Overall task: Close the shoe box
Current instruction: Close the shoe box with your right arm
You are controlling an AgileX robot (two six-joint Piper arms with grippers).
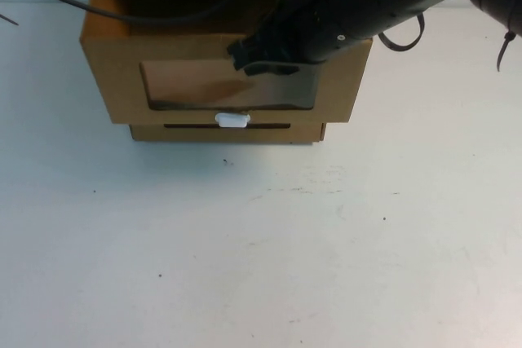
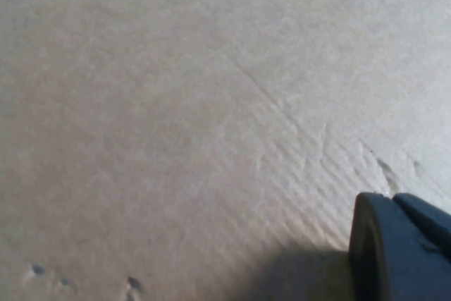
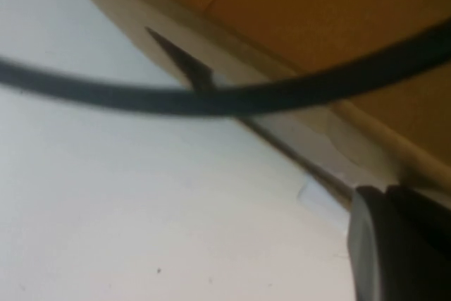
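white tabletop fills the near ground, bare but for a few dark specks. beyond it sits the shoe box, brown cardboard at the far middle of the table. its drawer front, with the clear window and the small white tab below it, juts toward the camera past the lower shell, and the drawer's top is open to view at the back, so i judge the box to be part open.

the right gripper hangs at the upper edge of the drawer front, over the right part of the window; whether it touches the cardboard i cannot tell, nor whether its fingers are apart or together. its wrist view shows the box edge, the table and a black cable across the lens.

the left gripper shows only in its own wrist view, close against a plain cardboard face, seemingly at the back or side of the box; the state of its fingers cannot be told either. a second cable runs in from the far left across the open drawer.

the step in hand looks like the push itself: the drawer front must go straight back until flush with the shell. the push should be level, since a skewed one could jam the drawer or slide the whole box away. the cable draped near the opening might catch.
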